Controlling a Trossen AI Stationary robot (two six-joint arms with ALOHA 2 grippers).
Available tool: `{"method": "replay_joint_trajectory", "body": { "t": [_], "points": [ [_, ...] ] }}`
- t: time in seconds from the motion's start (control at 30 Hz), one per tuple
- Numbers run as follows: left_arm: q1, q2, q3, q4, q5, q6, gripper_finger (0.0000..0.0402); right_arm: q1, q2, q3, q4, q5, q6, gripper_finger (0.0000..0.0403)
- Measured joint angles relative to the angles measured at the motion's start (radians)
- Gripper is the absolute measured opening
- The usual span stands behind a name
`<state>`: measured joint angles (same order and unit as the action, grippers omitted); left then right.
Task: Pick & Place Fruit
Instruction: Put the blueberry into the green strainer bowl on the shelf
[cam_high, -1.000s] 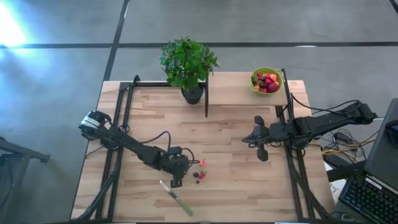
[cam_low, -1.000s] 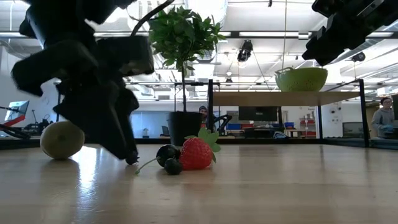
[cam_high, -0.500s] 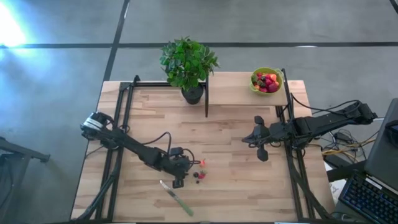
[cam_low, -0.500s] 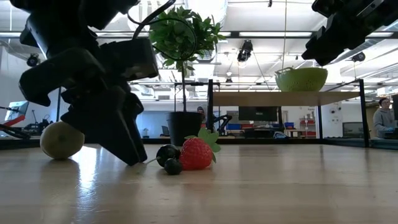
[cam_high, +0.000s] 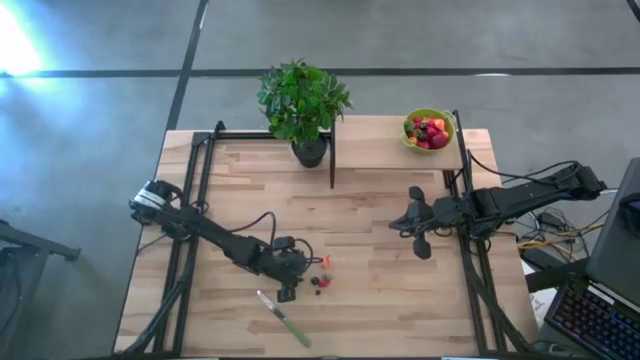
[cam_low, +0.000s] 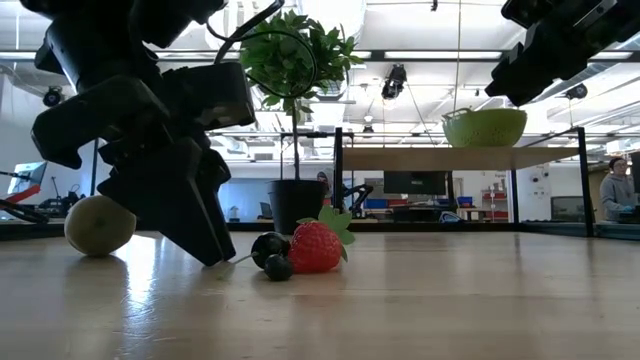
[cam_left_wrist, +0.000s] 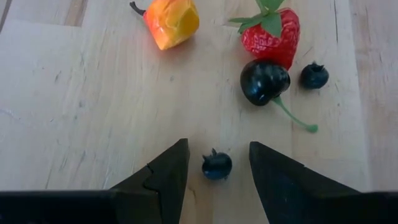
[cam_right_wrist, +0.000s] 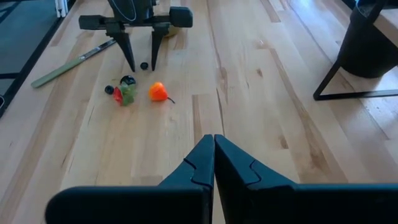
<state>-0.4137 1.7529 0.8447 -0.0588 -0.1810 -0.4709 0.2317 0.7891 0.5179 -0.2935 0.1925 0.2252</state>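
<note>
Low on the table, centre of the high view: the loose fruit lies here, well clear of every edge, with bare wood to its right.
Left gripper: over the last second it has come down, then settled. Its fingers stand apart on the wood, straddling a small dark berry without touching it.
Meaning for the task: judged ready to close on that berry; nothing is held yet.
Right gripper: fingers together, empty, waiting at right centre of the high view.
Plant: top centre, left of the likely route.
Bowl: upper right corner, already holding fruit.
Knife: just below the left gripper, the closest obstacle.
Kiwi-like ball: far left of the low view.
Strawberry, cherry, orange fruit: beyond the fingertips, apart from the berry.
</note>
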Motion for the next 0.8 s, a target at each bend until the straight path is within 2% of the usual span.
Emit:
{"method": "replay_joint_trajectory", "body": {
  "t": [0.23,0.6,0.8],
  "points": [
    [0.000,-0.001,0.006,-0.029,0.000,-0.007,0.0168,0.000,0.000,0.000,0.001,0.000,0.001,0.0008],
    [0.001,-0.001,0.010,-0.045,-0.005,-0.008,0.0075,0.000,0.000,-0.010,0.023,0.000,0.000,0.0008],
    [0.001,-0.002,0.010,-0.046,-0.003,-0.010,0.0058,0.000,0.000,-0.011,0.023,0.000,0.000,0.0008]
  ]
}}
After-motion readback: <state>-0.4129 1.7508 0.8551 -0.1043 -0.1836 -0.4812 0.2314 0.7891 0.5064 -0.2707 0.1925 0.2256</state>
